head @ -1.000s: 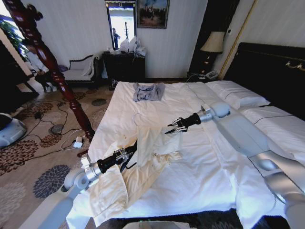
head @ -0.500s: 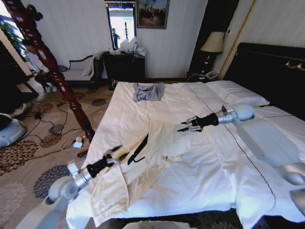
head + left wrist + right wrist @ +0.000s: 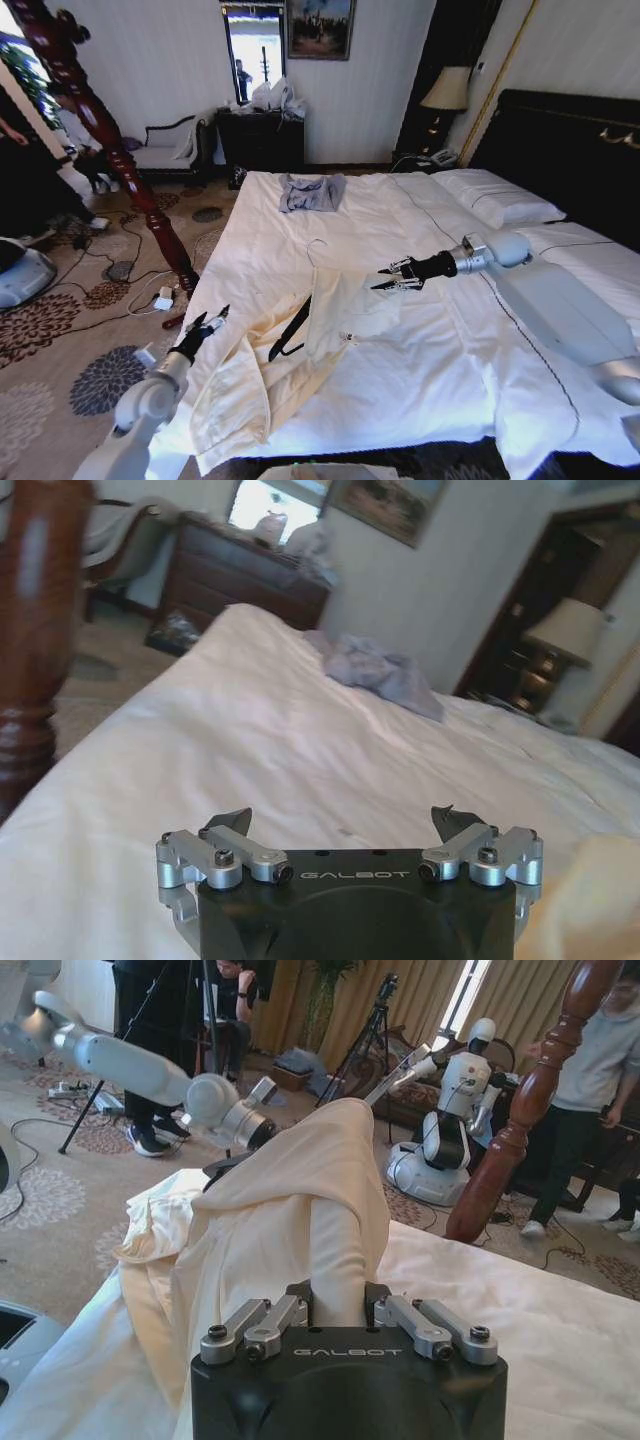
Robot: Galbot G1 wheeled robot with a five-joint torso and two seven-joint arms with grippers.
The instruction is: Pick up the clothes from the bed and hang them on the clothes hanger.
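Two grippers work over the bed point(image 3: 420, 390). One, the right gripper point(image 3: 392, 277), is clenched on a fold of the cream clothes point(image 3: 300, 350), lifting it into a peak above the sheet, the fabric draped between its fingers point(image 3: 290, 1312). Its partner, the left gripper point(image 3: 208, 323), hangs released at the bed's near left edge, fingers point(image 3: 228, 822) spread wide and holding nothing. Between them the black clothes hanger point(image 3: 293, 325) lies on the jacket, its wire hook pointing toward a small grey-blue garment point(image 3: 310, 192) farther up the sheet.
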